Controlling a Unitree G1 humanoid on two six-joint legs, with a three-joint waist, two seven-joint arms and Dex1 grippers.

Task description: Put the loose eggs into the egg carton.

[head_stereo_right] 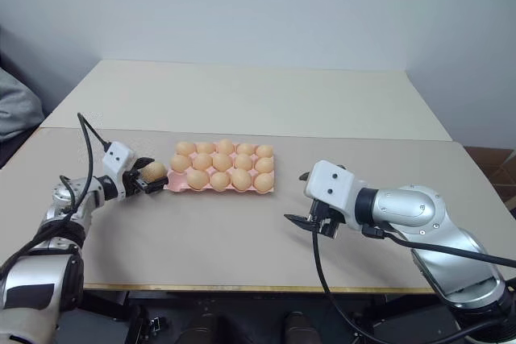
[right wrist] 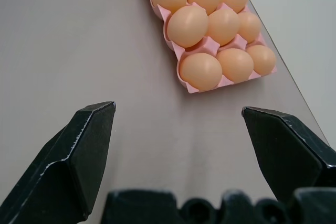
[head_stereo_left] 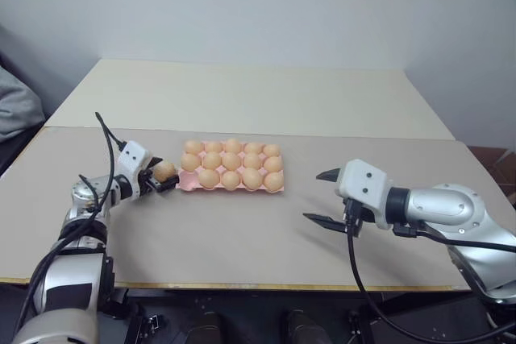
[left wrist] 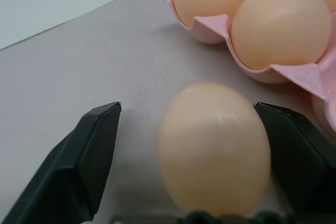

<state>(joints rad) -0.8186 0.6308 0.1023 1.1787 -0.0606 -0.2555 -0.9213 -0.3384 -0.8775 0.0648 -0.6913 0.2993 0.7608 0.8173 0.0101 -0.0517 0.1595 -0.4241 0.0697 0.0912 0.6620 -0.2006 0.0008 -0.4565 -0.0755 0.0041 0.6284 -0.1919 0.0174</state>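
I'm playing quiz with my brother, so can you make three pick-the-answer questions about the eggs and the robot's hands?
1. Where is the loose egg?
A. Far back on the table
B. Between the left gripper's fingers, beside the egg carton
C. Under the right gripper

2. What colour is the egg carton?
A. Pale pink
B. Blue
C. Green

3. How is the right gripper?
A. Shut on an egg
B. Shut and empty
C. Open and empty

Answers:
1 B: the loose egg sits between the left gripper's black fingers, right next to the carton's end.
2 A: the egg carton shows pink rims around its eggs.
3 C: the right gripper has its fingers spread wide with only bare table between them.
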